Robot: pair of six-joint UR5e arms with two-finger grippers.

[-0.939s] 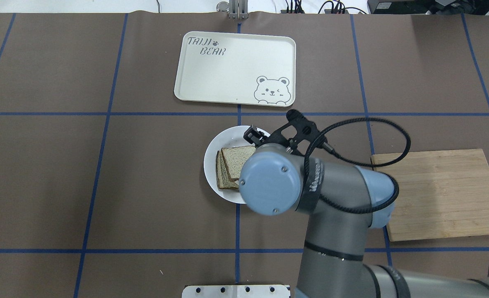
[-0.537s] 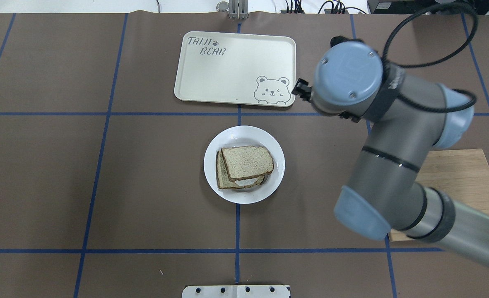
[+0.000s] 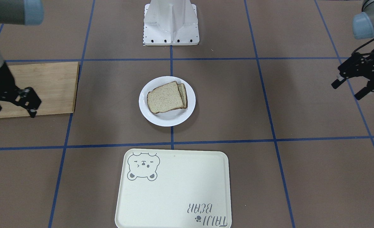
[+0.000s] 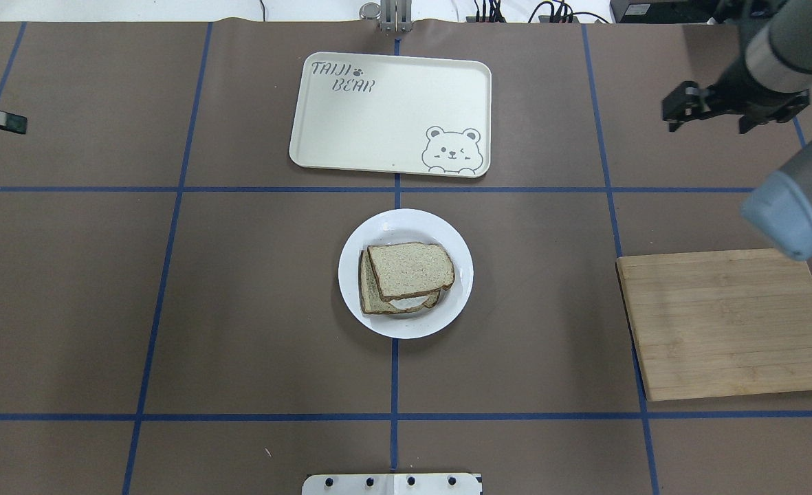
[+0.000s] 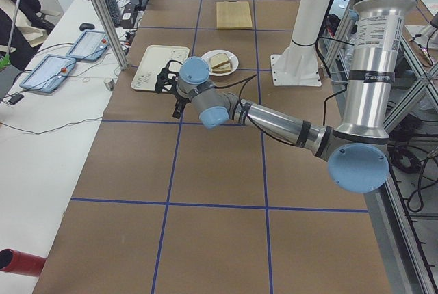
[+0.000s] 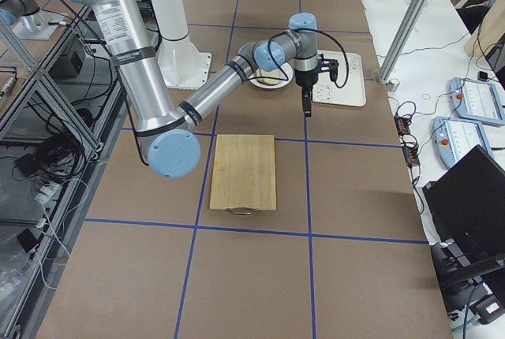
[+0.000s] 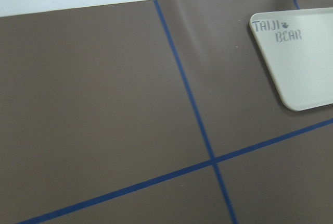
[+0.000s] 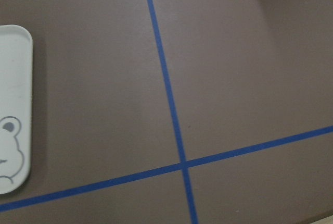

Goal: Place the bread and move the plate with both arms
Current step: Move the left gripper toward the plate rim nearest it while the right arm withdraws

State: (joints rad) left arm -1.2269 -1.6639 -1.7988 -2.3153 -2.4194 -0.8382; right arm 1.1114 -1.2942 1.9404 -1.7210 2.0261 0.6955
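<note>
The white plate (image 4: 406, 221) sits at the table's middle, also in the front view (image 3: 167, 122). The plain bread slice (image 4: 410, 268) lies on it, stacked askew on a second slice with a bit of white egg (image 4: 406, 301) showing between them; the bread also shows in the front view (image 3: 164, 99). My right gripper (image 4: 711, 113) is open and empty, well away at the far right, above the mat (image 3: 12, 104). My left gripper (image 3: 348, 89) is open and empty at the far left; only its tip shows in the overhead view (image 4: 0, 122).
A cream bear tray (image 4: 378, 117) lies beyond the plate, also seen in the front view (image 3: 174, 190). A wooden cutting board (image 4: 729, 323) lies at the right. The white robot base (image 3: 171, 25) stands at the near edge.
My right arm lifted off the plate and swung to the far right, leaving the bread on the other slice. My left gripper's tip has come in at the overhead view's left edge.
</note>
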